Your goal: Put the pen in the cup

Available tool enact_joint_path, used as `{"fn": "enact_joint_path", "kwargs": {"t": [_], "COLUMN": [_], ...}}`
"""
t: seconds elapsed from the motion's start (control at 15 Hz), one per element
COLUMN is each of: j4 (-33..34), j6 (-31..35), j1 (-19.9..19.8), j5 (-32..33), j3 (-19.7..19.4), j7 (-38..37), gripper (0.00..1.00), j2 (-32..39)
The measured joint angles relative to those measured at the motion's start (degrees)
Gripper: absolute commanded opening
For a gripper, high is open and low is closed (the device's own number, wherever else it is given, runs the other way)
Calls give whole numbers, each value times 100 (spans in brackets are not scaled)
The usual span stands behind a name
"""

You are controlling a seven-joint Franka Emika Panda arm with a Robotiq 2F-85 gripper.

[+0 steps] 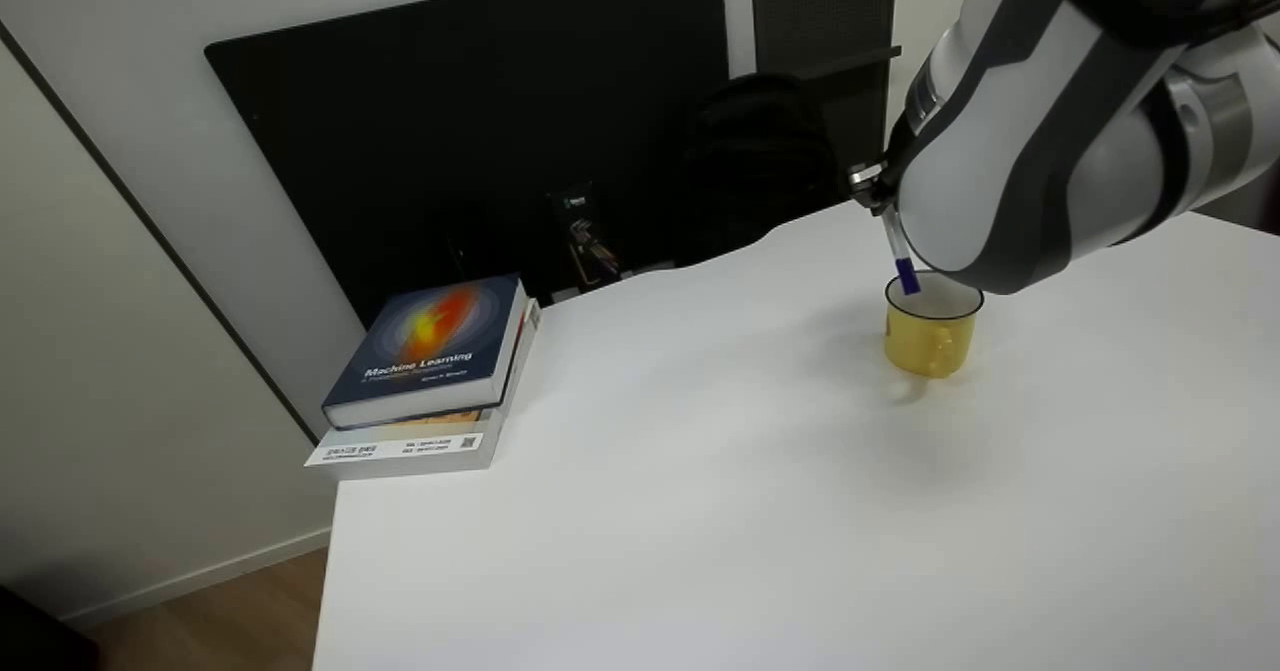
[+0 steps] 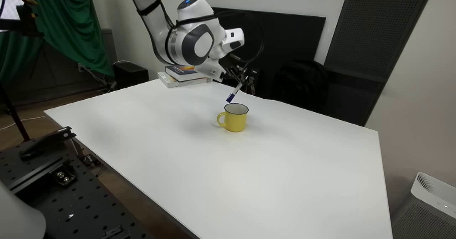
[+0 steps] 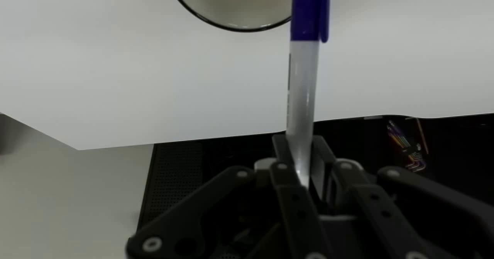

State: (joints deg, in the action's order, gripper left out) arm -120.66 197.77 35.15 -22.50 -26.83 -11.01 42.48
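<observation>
The Robotiq gripper [image 3: 300,145] is clenched on the white end of the blue-capped pen [image 3: 302,85], which hangs in the air close above the yellow mug [image 2: 236,121]. What the coming move turns on is the pen's slant — its long axis runs from the jaws, higher and off to one side of the mug, down toward the rim, cap end leading and touching nothing. Whether the cap is squarely over the mug's mouth is not clear; in the wrist view it crosses the mouth's right edge, not its middle. I judge that the wrist should shift a little toward the mug's centre, perhaps steepening the pen, before lowering — otherwise the cap could catch on the rim.

The mug stands upright on the white table [image 2: 249,182]. Well apart from it, by the table's edge, the Machine Learning textbook [image 1: 430,346] lies on a paler volume [image 1: 400,456]. Beyond the table, behind the mug in both exterior views, sits what looks like a black backpack [image 2: 301,84].
</observation>
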Motion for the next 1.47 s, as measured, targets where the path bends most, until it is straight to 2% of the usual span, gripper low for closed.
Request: {"fn": "enact_joint_path", "kwargs": {"t": [0.53, 0.6, 0.67, 1.2, 1.27, 1.47], "j4": [-19, -23, -26, -59, -76, -57], "j6": [0, -1, -1, -6, -61, -632], "j1": [-163, -187, -218, -320, -326, -431], "j5": [-26, -26, -26, -14, 5, 80], "j3": [46, 57, 76, 107, 113, 224], "j7": [91, 98, 104, 133, 133, 250], "gripper": [4, 30, 44, 96, 99, 100], "j2": [101, 108, 115, 222, 223, 148]}}
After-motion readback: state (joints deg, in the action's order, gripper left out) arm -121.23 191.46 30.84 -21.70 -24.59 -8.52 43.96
